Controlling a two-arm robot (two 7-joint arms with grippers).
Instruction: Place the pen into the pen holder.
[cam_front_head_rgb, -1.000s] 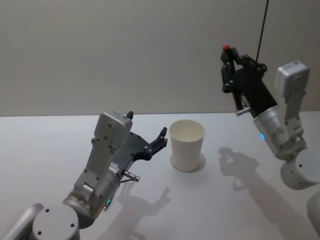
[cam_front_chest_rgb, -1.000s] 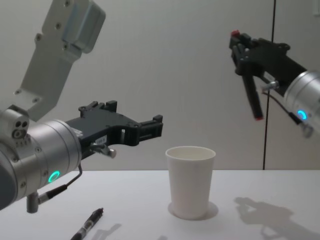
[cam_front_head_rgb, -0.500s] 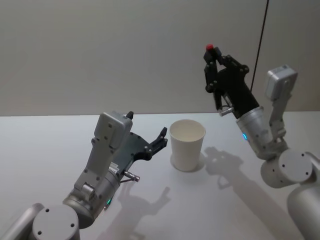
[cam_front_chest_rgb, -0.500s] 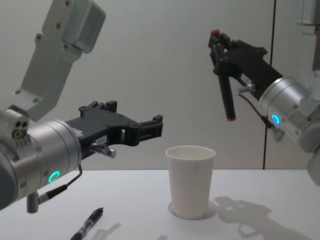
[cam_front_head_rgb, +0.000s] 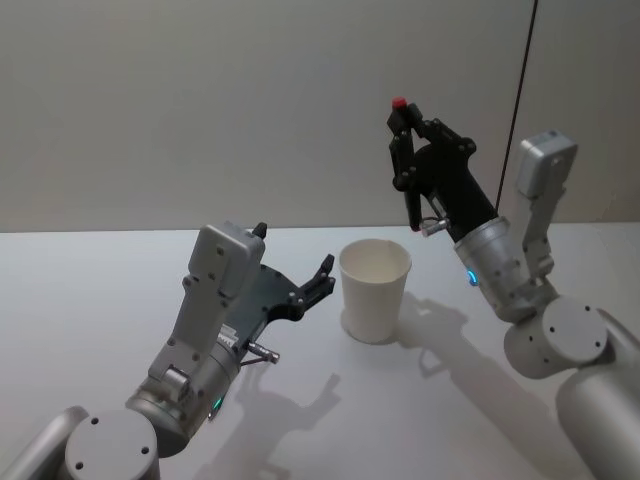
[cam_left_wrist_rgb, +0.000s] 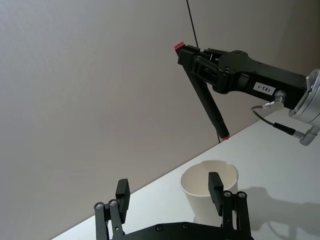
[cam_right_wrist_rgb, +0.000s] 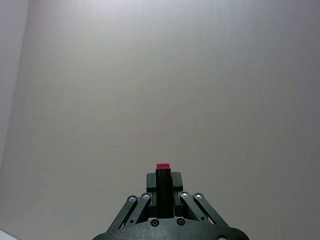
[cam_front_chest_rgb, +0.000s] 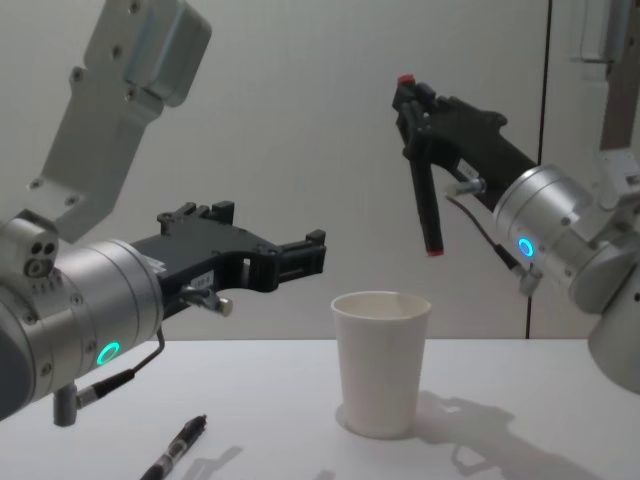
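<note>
- Chest view finding: the right gripper (cam_front_chest_rgb: 411, 103) is clenched on the top end of the pen (cam_front_chest_rgb: 427, 200). The pen hangs nearly upright, lower tip down.
- Position of the pen: raised well clear of the table (cam_front_chest_rgb: 260, 400). Its lower tip is above the pen holder (cam_front_chest_rgb: 380, 365), near the right edge of the rim and not touching it. The tip does not appear centred over the mouth.
- The pen holder stands upright on the table, between the two arms.
- The left gripper (cam_front_chest_rgb: 312, 252) hovers just to the left of the pen holder, at about rim height. Its fingers are spread and hold nothing.
- Risk 1: if let go from here, the tip could strike the rim or fall outside, because it sits off-centre.
- Risk 2: the cup looks like light paper. A side knock from the pen or from the nearby left gripper could tip it.
- Risk 3: the pen is held only at its upper end, so it may swing or slip during a lateral move.
- Count: two pens, one gripped and a second pen (cam_front_chest_rgb: 178, 450) lying on the table near the front left. One pen holder. Two grippers.
</note>
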